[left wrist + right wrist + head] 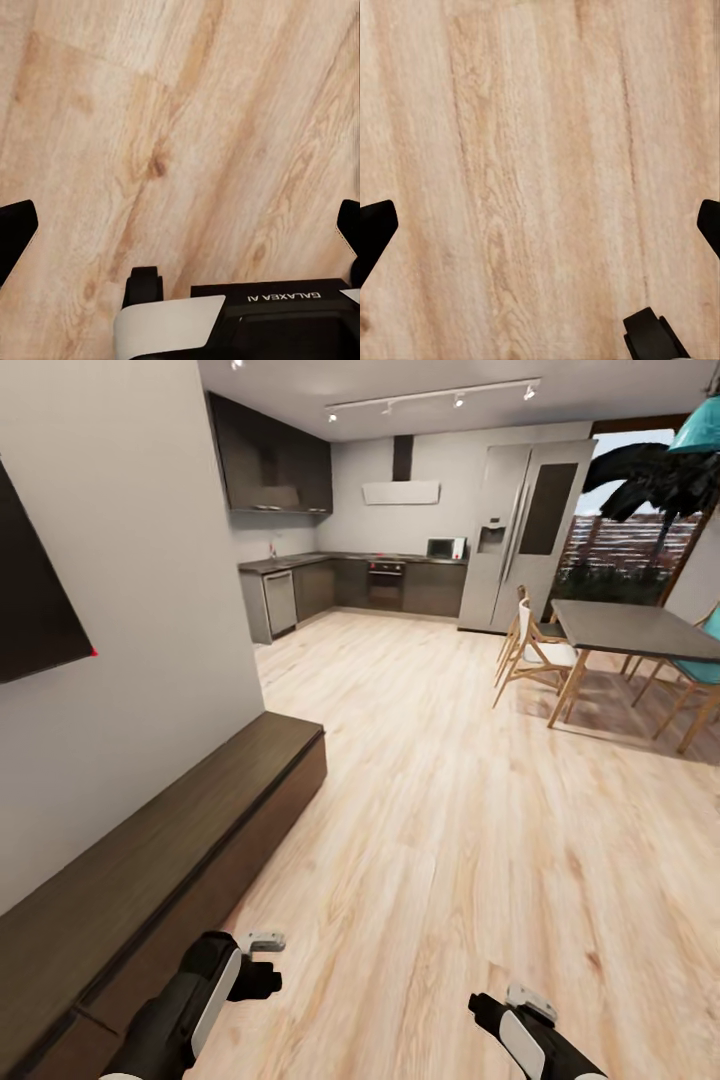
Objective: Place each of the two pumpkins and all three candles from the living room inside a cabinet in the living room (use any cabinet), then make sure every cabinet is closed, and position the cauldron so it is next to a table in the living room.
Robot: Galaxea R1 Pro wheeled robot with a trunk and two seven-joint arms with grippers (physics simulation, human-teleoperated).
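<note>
**Robot in open floor beside the cabinet, hands empty**

Head view: long low dark-brown cabinet [170,840] runs along the grey wall [150,560] on the robot's left, flat top bare, front closed as far as it shows. A dark panel [35,595] hangs on that wall above it. Pale wood floor [450,810] stretches ahead to a kitchen [350,580] at the far end, with a tall steel fridge [520,535] beside it. Dark-topped dining table [635,630] with wooden legs and chairs [535,650] stands at the far right, well apart from the cabinet.

Left gripper [262,960] hangs low over the floor, just beside the cabinet's front. Left wrist view: dark fingers [16,236] stand at opposite edges of the frame, spread wide, only floor planks between them. Nothing held.

Right gripper [510,1005] is low over open floor, well apart from the cabinet. Right wrist view: fingers [375,232] likewise wide apart, bare planks between. Nothing held.
</note>
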